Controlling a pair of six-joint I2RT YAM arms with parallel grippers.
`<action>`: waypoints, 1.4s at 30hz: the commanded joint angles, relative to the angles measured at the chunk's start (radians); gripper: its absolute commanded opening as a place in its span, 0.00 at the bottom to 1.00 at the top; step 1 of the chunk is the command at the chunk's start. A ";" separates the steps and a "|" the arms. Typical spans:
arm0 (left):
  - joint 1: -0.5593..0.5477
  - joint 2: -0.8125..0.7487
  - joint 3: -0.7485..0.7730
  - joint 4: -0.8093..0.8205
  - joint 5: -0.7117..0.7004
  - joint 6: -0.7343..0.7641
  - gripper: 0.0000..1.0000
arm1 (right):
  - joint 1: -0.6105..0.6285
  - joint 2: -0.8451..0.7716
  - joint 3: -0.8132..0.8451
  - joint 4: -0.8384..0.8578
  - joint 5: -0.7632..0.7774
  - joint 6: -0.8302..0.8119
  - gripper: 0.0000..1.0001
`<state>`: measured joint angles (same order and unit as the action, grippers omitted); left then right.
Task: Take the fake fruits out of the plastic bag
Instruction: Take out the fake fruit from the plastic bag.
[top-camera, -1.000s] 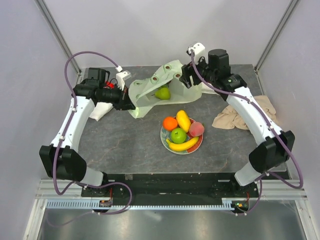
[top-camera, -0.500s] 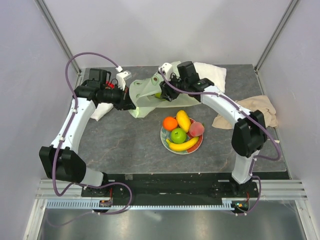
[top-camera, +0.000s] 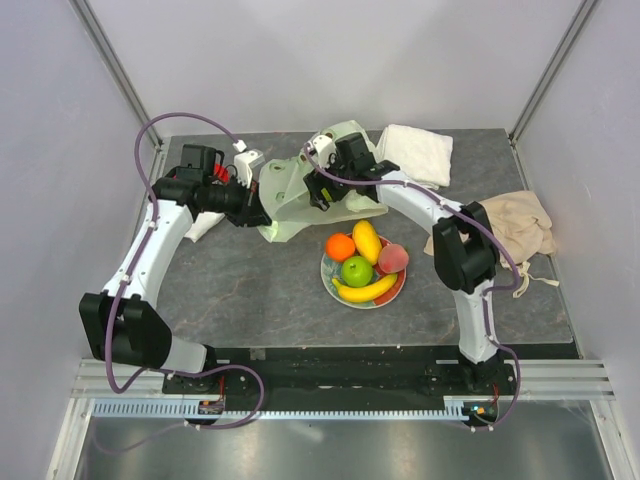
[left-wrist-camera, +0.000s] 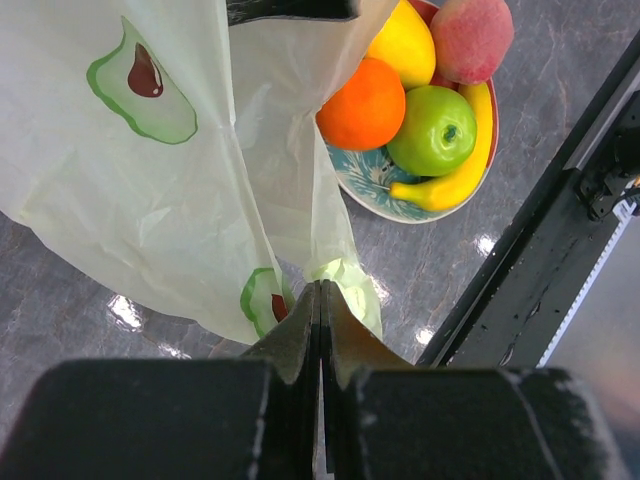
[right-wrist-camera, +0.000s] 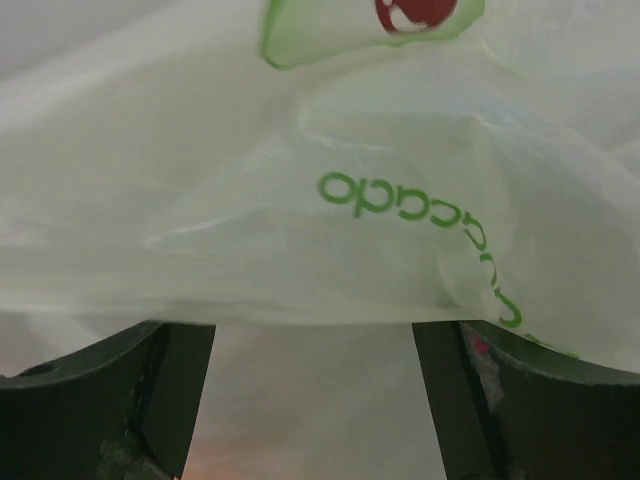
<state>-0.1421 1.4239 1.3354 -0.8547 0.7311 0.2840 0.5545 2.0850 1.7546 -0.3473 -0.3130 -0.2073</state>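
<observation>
The pale-green plastic bag (top-camera: 285, 185) lies at the back middle of the table, its mouth held up. My left gripper (top-camera: 257, 209) is shut on the bag's left edge; the left wrist view shows the jaws (left-wrist-camera: 320, 295) pinching the film (left-wrist-camera: 150, 190). My right gripper (top-camera: 319, 190) reaches into the bag's mouth, jaws open, with film (right-wrist-camera: 330, 220) draped in front of them. A bit of green fruit inside the bag shows between its fingers. An orange (top-camera: 341, 246), a yellow fruit (top-camera: 367, 240), a peach (top-camera: 393, 258), a green apple (top-camera: 357, 270) and a banana (top-camera: 367, 291) lie on the flowered plate (top-camera: 326, 272).
A folded white towel (top-camera: 415, 153) lies at the back right. A crumpled beige cloth (top-camera: 515, 225) lies at the right edge. A white packet (top-camera: 203, 226) sits under my left arm. The plate of fruit also shows in the left wrist view (left-wrist-camera: 365, 195).
My right arm has swung left from the bag's right side into its mouth, uncovering the white towel. The green pear seen inside the bag is now mostly hidden. The left gripper has kept its hold.
</observation>
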 joint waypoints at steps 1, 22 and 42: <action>-0.005 -0.049 -0.018 0.036 -0.004 -0.014 0.02 | -0.001 0.079 0.072 0.074 0.150 0.077 0.91; -0.007 0.018 0.016 0.028 -0.001 0.006 0.02 | -0.004 0.340 0.249 0.142 0.390 0.059 0.98; -0.007 0.059 0.060 0.022 -0.067 0.000 0.02 | -0.034 -0.067 0.076 0.006 -0.063 0.057 0.61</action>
<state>-0.1440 1.4734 1.3396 -0.8364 0.7025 0.2848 0.5373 2.2105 1.8820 -0.2810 -0.2058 -0.1493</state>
